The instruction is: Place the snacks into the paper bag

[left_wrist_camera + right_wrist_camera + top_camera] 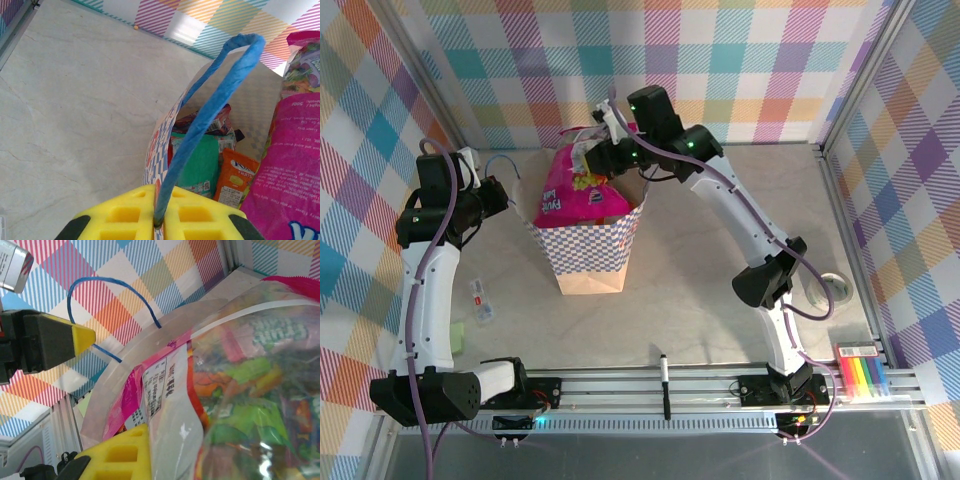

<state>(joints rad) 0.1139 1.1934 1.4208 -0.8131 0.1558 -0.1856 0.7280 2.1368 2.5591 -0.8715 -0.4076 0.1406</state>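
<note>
packing near completion: teal and orange snacks (220, 172) are seen inside the paper bag (588, 250), its blue cord handle (210, 115) clamped by the left gripper (159, 220), while the large pink packet (582, 190), half-inserted, is pinched by the right gripper (603, 152).

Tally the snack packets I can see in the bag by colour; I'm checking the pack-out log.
Pink: 1
Teal: 1
Orange: 1
Dark red/purple at the back: 1
Total visible in the bag: 4; any beneath are hidden.
</note>
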